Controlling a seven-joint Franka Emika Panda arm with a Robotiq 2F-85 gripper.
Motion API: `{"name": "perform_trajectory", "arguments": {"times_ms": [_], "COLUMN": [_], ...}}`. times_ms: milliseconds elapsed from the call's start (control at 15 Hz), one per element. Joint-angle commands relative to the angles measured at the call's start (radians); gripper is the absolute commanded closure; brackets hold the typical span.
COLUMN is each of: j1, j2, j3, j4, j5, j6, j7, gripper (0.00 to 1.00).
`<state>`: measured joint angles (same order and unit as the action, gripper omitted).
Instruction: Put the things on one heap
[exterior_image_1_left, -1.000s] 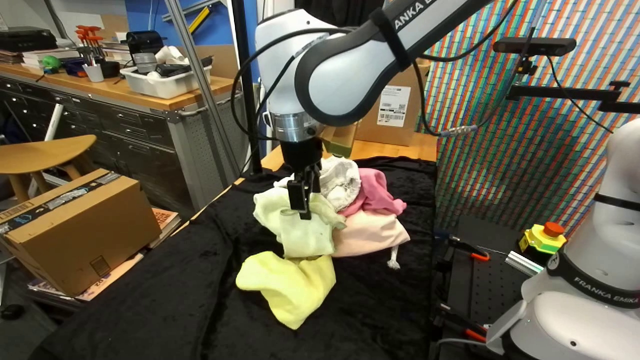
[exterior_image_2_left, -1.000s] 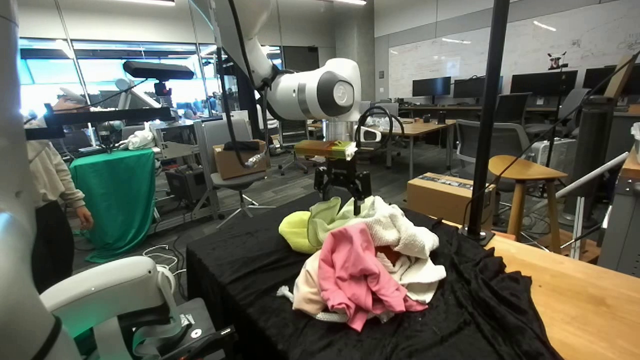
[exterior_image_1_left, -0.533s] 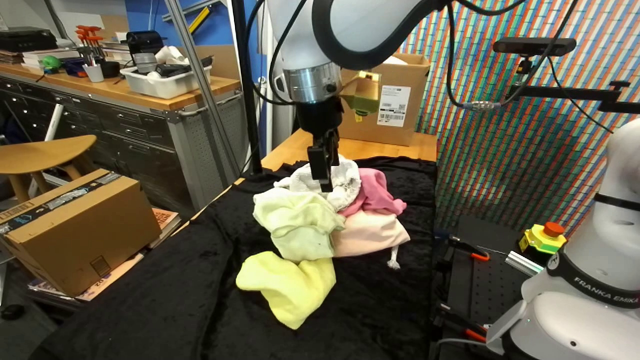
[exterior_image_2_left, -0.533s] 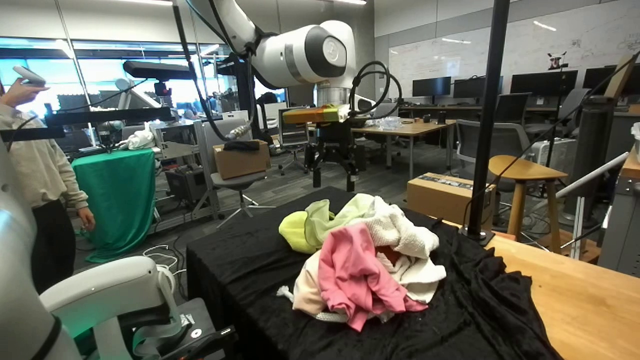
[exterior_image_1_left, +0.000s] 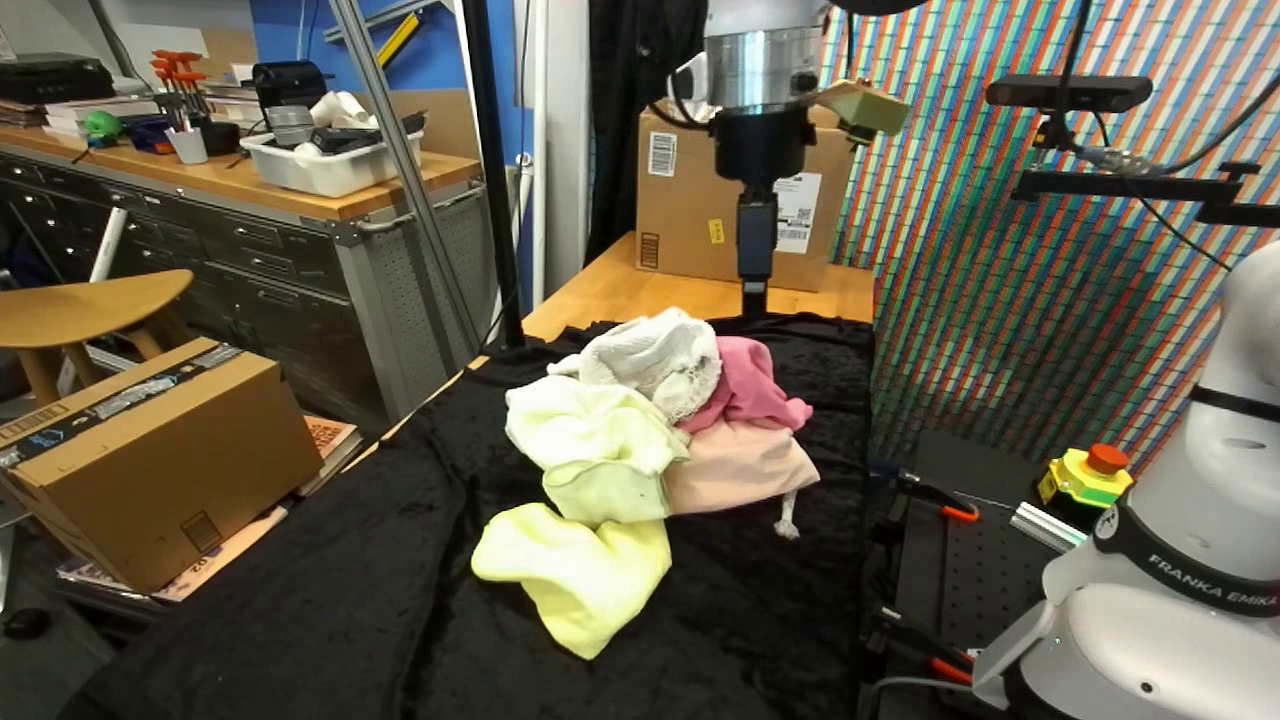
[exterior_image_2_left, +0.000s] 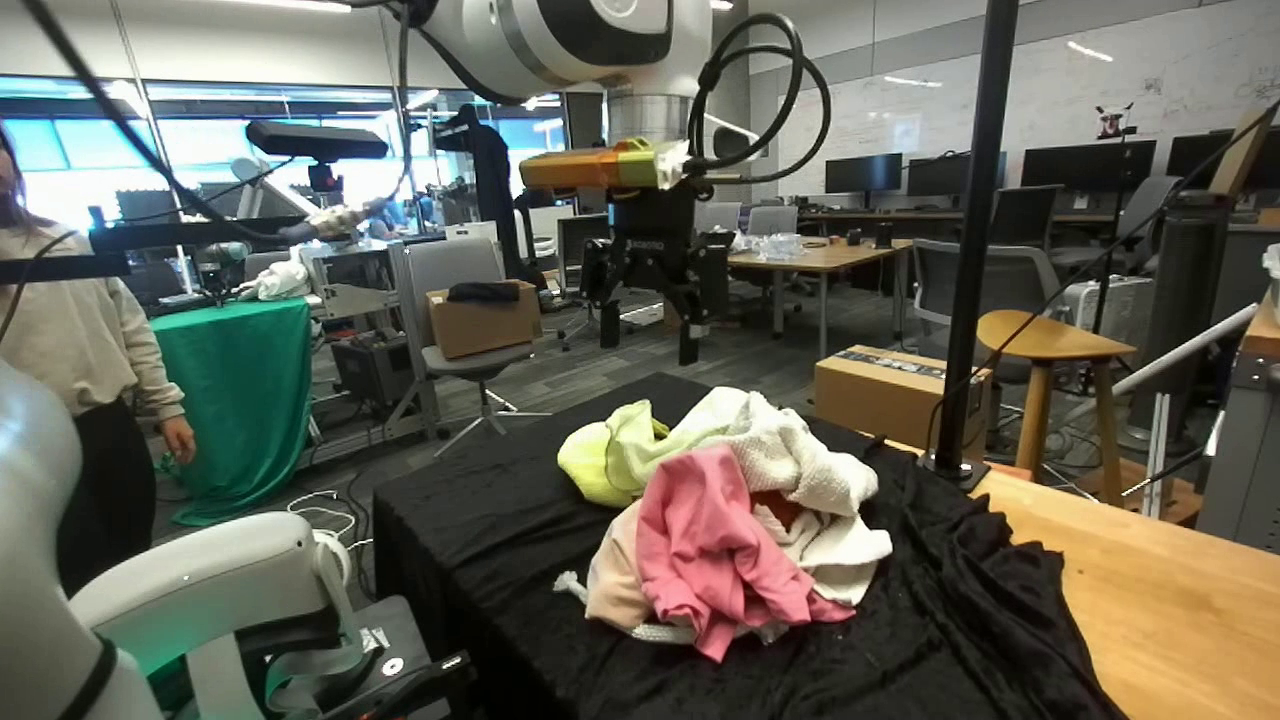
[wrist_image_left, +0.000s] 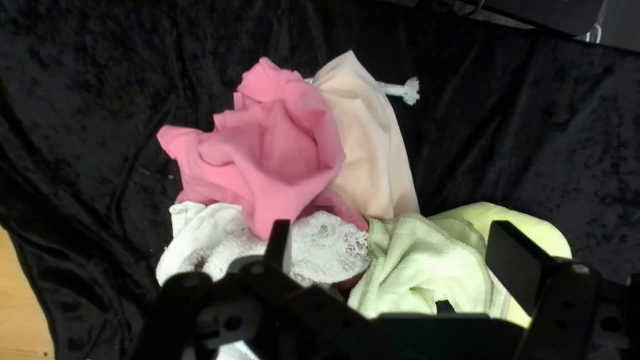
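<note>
The pink cloth (wrist_image_left: 280, 160) lies crumpled in the heap (exterior_image_2_left: 730, 520), which rests on the black cover (exterior_image_2_left: 480, 510). In the wrist view the pale peach cloth (wrist_image_left: 375, 155) is to the right of the pink cloth, touching it and partly tucked beneath; past it, farther from the pink, pokes the frayed end of the white rope (wrist_image_left: 411, 91). White fabric (exterior_image_1_left: 650, 355), bunched and rough in texture, touches the pink cloth along another edge; whether it is one piece or two I cannot tell. Next to the pink cloth in an exterior view, a small reddish-brown patch (exterior_image_2_left: 775, 508) peeps out among the white folds, too little of it to name. The pale green cloth (exterior_image_1_left: 600, 430) sits near the pink cloth, pressed up against the white and the peach, and the yellow cloth (exterior_image_1_left: 585, 580) is the piece farthest from the pink one, meeting the edge of the pale green. In both exterior views the gripper (exterior_image_2_left: 650, 342) hangs higher than the pink cloth and well apart from it, its two fingers (wrist_image_left: 520, 260) spread wide. Beyond the pink cloth in an exterior view, past the edge of the black cover, the wooden tabletop (exterior_image_1_left: 610, 285) carries a cardboard box (exterior_image_1_left: 680, 200).
</note>
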<state>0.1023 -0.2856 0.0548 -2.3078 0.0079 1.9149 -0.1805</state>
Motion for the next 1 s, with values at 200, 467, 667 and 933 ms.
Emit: {"name": "perform_trajectory", "arguments": {"times_ms": [200, 467, 667, 933], "j1": [-0.025, -0.036, -0.044, -0.054], "j2": [-0.344, -0.437, -0.459, -0.408], "j3": [-0.124, -0.193, -0.240, -0.297], "j4": [-0.278, -0.375, -0.442, -0.448], "j5": [0.053, 0.017, -0.028, -0.080], "j6": [0.103, 0.161, 0.263, 0.394], "j7": [-0.133, -0.222, -0.313, -0.398], "gripper": [0.00, 0.00, 0.00, 0.00]}}
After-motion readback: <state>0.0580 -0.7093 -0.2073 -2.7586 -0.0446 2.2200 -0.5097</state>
